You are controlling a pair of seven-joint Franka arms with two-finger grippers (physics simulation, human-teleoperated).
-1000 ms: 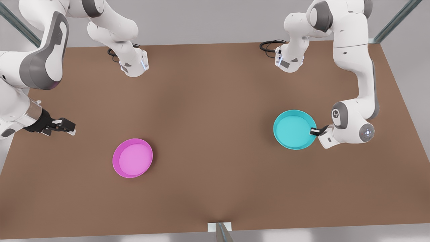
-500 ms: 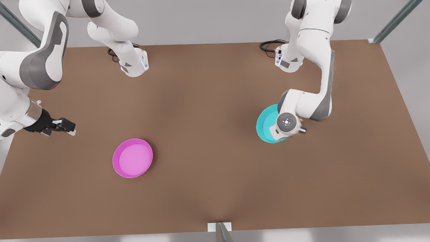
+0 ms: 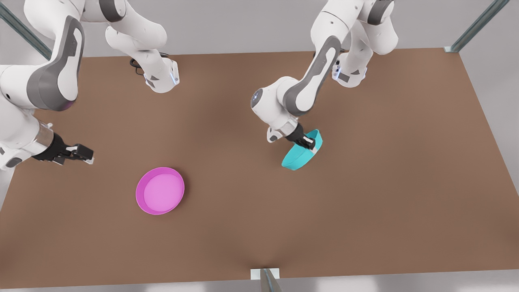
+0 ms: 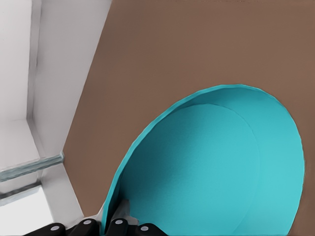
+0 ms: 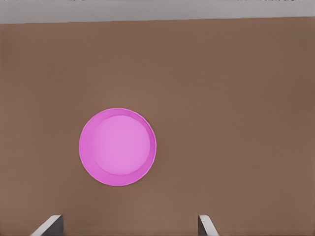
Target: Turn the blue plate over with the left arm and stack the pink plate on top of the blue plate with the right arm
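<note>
Brown bench (image 3: 243,227) bearing the pink plate (image 3: 159,190), upright, toward the front view's left. Blue plate (image 3: 302,151) tilted above the bench, rim pinched in the left claw (image 3: 310,142); right claw (image 3: 83,156) spread wide, waiting near the pink plate. Risk: thin rim grip slipping mid-turn, dropping the dish on edge.

Two white jointed arms, left arm (image 3: 312,77) and right arm (image 3: 44,77), grey joint covers, small black two-finger grippers, black base cables.

Brown table (image 3: 251,227), black cables (image 3: 324,54)
</note>
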